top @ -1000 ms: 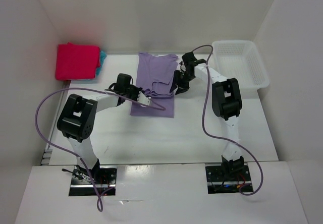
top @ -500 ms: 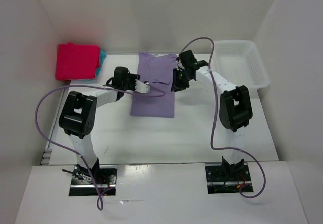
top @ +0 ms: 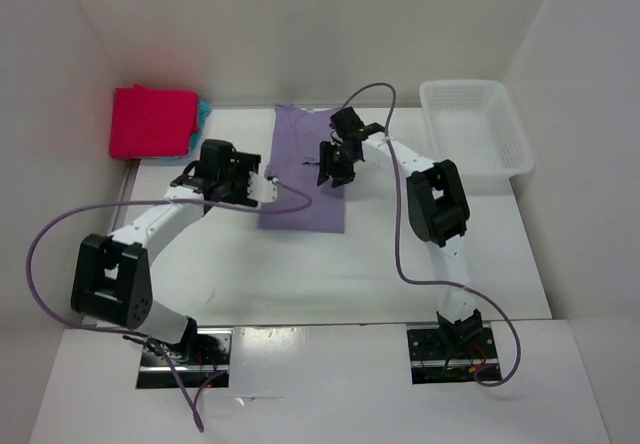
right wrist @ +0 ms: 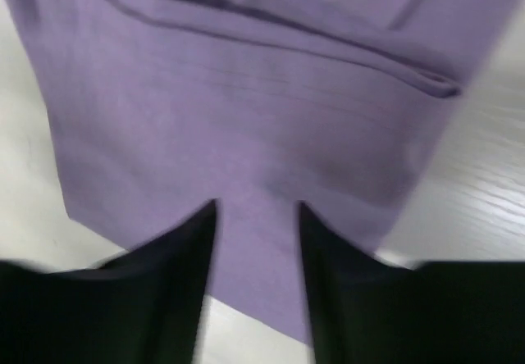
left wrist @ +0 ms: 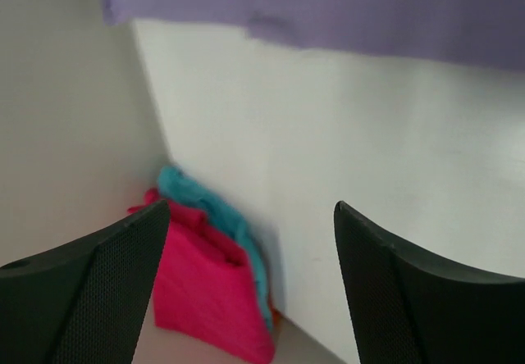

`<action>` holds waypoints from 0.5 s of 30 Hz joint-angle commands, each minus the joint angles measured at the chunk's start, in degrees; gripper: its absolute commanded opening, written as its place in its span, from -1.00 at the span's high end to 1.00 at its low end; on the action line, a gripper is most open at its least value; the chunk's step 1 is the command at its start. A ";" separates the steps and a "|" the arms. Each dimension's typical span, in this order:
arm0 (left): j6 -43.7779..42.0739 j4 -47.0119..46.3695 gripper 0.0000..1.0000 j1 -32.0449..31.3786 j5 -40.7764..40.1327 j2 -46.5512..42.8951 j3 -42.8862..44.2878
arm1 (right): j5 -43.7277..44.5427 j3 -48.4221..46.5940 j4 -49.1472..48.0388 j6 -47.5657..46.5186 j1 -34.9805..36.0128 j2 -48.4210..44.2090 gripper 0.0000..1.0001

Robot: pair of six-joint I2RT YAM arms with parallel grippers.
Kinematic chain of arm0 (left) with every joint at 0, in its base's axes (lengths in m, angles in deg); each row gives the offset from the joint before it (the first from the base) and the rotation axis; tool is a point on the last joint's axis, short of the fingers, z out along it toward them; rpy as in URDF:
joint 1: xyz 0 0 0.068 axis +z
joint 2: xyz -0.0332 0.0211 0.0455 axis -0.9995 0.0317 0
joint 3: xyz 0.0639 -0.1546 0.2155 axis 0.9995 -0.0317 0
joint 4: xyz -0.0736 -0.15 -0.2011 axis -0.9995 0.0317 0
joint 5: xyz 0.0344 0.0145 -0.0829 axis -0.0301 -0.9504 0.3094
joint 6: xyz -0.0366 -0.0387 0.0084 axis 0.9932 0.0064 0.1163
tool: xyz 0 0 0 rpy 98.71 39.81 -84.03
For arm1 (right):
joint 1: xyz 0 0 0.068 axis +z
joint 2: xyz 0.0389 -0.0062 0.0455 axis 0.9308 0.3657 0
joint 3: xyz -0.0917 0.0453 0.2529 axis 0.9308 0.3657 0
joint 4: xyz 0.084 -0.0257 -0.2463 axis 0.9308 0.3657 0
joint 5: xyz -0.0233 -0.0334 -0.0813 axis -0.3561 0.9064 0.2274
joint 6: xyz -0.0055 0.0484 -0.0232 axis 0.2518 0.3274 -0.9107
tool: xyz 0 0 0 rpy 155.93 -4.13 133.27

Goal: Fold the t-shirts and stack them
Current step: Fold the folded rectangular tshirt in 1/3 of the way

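The right gripper (right wrist: 256, 210), jaws partly apart with nothing visibly pinched, hovers directly above the lavender t-shirt (right wrist: 246, 93). The shirt's long axis runs beneath it toward the arm bases. The left gripper (left wrist: 250, 212), wide open and empty, has the shirt just to its right, so the right arm is nearer.

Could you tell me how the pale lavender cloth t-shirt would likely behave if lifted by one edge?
The pale lavender cloth t-shirt would probably droop and unfold, since it lies in soft, flat folded layers. It looks thin, so likely light. Pushed, it may bunch rather than slide.
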 commanded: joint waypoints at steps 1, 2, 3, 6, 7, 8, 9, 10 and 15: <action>-8.11 15.96 -0.76 -3.91 6.06 -4.55 -6.91 | 2.77 2.85 -0.08 1.17 -1.33 -6.59 -0.11; -8.11 15.97 -0.76 -4.71 6.06 -4.56 -8.40 | 2.77 8.01 -0.09 1.17 -1.34 -8.11 -0.18; -8.11 15.97 -0.78 -5.32 6.06 -5.08 -10.33 | 3.29 10.58 -1.48 1.69 -1.34 -11.08 -0.24; -8.90 13.79 -0.78 -5.95 7.64 -3.51 -11.93 | 2.25 20.08 -2.99 3.97 -1.34 -14.88 -0.34; -9.60 12.46 -0.78 -5.95 7.64 -3.50 -12.63 | 1.72 22.28 -4.56 4.59 -1.34 -17.06 -0.34; -9.61 11.32 -0.78 -5.95 7.64 -2.72 -13.77 | 1.72 26.22 -5.44 5.21 -1.34 -18.13 -0.34; -10.56 10.44 -0.78 -5.95 7.64 -1.75 -13.78 | 0.93 27.91 -6.24 5.82 -1.34 -19.01 -0.34; -10.57 9.56 -0.78 -5.95 7.64 -1.14 -13.78 | 0.32 29.23 -6.85 7.05 -1.34 -20.50 -0.34; -10.05 6.30 -0.70 -6.47 7.64 2.03 -13.08 | 0.31 33.37 -8.18 8.99 -0.20 -22.35 -0.34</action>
